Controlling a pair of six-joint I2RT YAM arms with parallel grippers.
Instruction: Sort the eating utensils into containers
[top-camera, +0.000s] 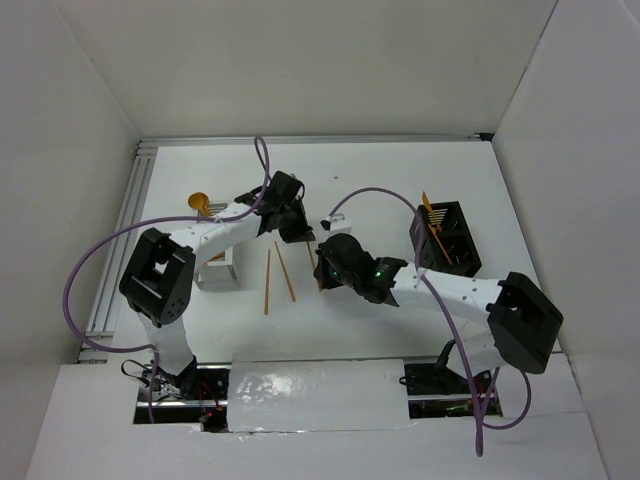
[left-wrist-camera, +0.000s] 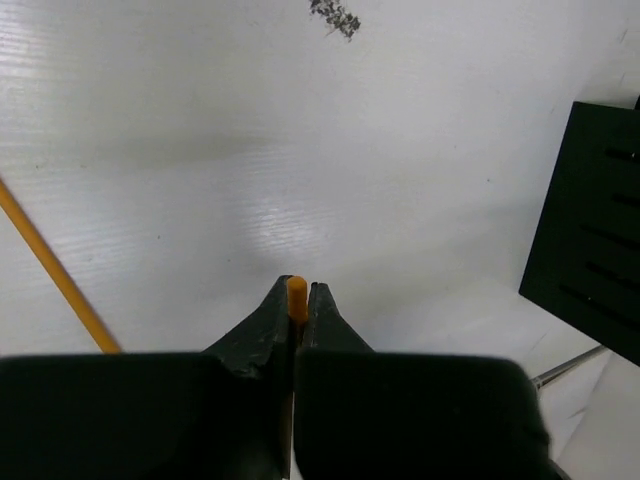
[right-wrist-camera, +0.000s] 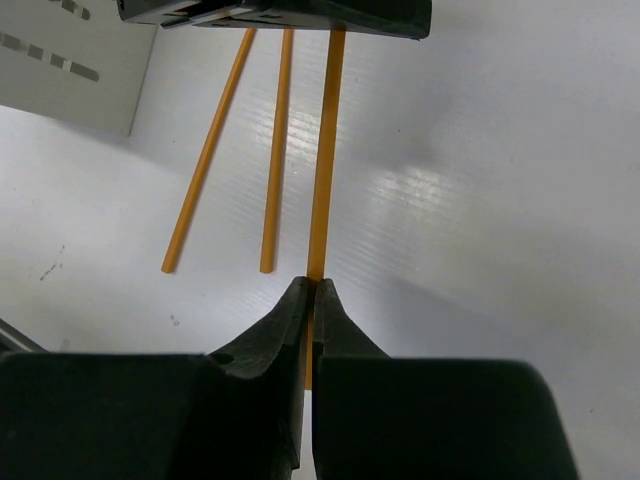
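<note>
My left gripper (top-camera: 292, 218) (left-wrist-camera: 298, 290) is shut on the end of an orange stick (left-wrist-camera: 297, 298). My right gripper (top-camera: 325, 262) (right-wrist-camera: 312, 285) is shut on the other end of what looks like the same stick (right-wrist-camera: 326, 150), which runs straight from its jaws up to the left gripper (right-wrist-camera: 290, 12). Two more orange sticks (top-camera: 267, 282) (top-camera: 287, 272) lie on the table just left of it (right-wrist-camera: 205, 160) (right-wrist-camera: 275, 150). The black caddy (top-camera: 445, 238) at the right holds orange forks (top-camera: 432, 215). The white caddy (top-camera: 218, 268) is partly hidden under the left arm, with an orange spoon (top-camera: 199, 202) in it.
The black caddy's wall (left-wrist-camera: 590, 230) shows at the right of the left wrist view and the white caddy's slotted wall (right-wrist-camera: 70, 60) at the top left of the right wrist view. White walls enclose the table. The two arms meet at the table's middle.
</note>
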